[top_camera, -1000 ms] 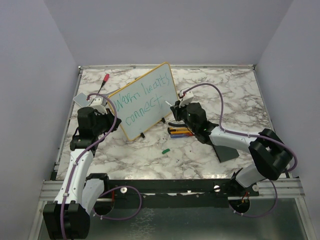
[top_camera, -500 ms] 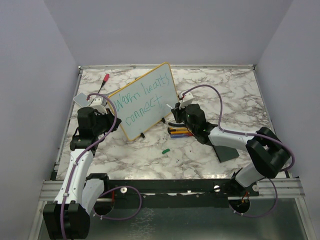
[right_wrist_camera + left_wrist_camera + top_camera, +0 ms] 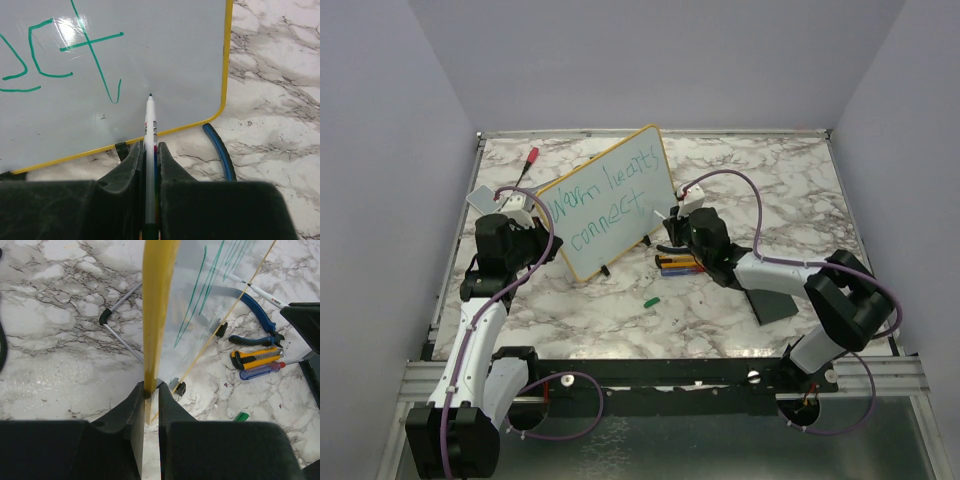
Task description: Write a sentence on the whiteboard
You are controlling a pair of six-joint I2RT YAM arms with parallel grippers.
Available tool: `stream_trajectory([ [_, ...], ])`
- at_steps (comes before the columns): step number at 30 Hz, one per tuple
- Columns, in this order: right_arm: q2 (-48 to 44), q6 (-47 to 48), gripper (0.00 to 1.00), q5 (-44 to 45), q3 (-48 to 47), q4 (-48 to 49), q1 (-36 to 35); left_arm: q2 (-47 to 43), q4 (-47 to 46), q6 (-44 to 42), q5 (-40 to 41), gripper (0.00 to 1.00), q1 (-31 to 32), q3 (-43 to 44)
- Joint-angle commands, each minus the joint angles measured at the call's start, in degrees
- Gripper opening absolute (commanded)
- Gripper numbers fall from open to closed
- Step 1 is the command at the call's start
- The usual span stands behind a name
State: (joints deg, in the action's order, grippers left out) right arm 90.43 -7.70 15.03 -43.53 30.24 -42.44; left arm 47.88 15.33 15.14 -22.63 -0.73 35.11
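Two pincers, both clamped on something, so here's how it looks from my end. The whiteboard (image 3: pixel 610 200) stands propped on its little black feet on the worktop (image 3: pixel 770 180), left of centre and angled, with one pincer on each side of it. The left pincer (image 3: pixel 151 390) is closed on the yellow frame at the board's left edge, and in the left wrist view that edge runs straight up from between the fingers. The right pincer (image 3: pixel 150 150) is shut on a marker (image 3: pixel 150 125), which points up out of the jaws at the board's lower right corner. Its tip sits just right of the final "t", but I can't tell if it's actually touching the surface or just shy of it. The sentence (image 3: pixel 600 205) is in teal-green, two lines, "Warm hearts" on top and "connect" under it. Other stuff lying around: a green cap (image 3: pixel 652 299) on the marble in front of the board, and a red-handled screwdriver (image 3: pixel 531 156) well behind the board near the back left. Just right of the board's foot there's a little pile with blue-handled pliers (image 3: pixel 260 315), a yellow and black knife (image 3: pixel 257 357) and a blue screwdriver (image 3: pixel 260 371). A dark pad (image 3: pixel 775 303) lies by the right arm, partly under it.
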Motion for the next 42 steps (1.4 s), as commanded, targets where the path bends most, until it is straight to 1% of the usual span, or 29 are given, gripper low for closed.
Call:
stream_trajectory([
  [1,1.81,0.14,0.01,-0.91,-1.94,1.07,0.45,-0.59,-0.57,0.07,1.45,0.0,0.07,0.31],
  [6,2.72,0.34,0.01,-1.47,-2.68,1.62,0.67,-0.66,-0.57,0.07,1.45,0.0,0.12,0.3],
  [10,0.78,0.48,0.01,-0.96,-2.04,0.56,0.66,-0.68,-0.57,0.13,1.63,0.0,0.2,0.31],
  [16,-9.86,-1.27,0.01,1.92,1.86,-7.49,0.64,-0.6,-0.57,0.07,1.67,0.0,0.17,0.31],
  [19,-14.51,-1.7,0.01,3.84,4.46,-9.66,0.6,-0.53,-0.57,0.07,1.6,0.0,0.2,0.31],
  [23,-18.69,-1.46,0.01,5.47,5.96,-11.69,0.66,-0.49,-0.57,0.16,1.57,0.0,0.18,0.35],
  [28,-21.41,-1.24,0.01,5.62,6.86,-11.72,0.65,-0.84,-0.49,0.71,2.06,0.0,0.18,0.48],
  [33,-21.53,-1.76,0.01,5.9,6.76,-11.4,0.61,-1.01,-0.24,1.21,2.55,0.1,0.55,0.63],
  [34,-21.53,-1.83,0.01,5.85,6.83,-11.2,0.64,-1.03,-0.11,1.26,2.72,0.14,0.56,0.7],
  [35,-21.6,-1.92,0.01,5.67,6.84,-11.03,0.62,-1.1,0.13,1.37,3.32,0.22,0.58,0.78],
  [36,-21.7,-1.9,0.01,5.63,6.94,-11.0,0.65,-1.26,0.46,1.43,4.04,0.27,0.56,0.94],
  [39,-22.19,-2.03,0.01,5.96,6.88,-10.88,0.6,-2.23,1.14,1.55,5.89,0.4,0.56,1.12],
  [42,-22.89,-2.16,0.01,6.1,6.8,-11.05,0.65,-3.3,1.74,1.8,7.8,0.6,0.58,1.17],
])
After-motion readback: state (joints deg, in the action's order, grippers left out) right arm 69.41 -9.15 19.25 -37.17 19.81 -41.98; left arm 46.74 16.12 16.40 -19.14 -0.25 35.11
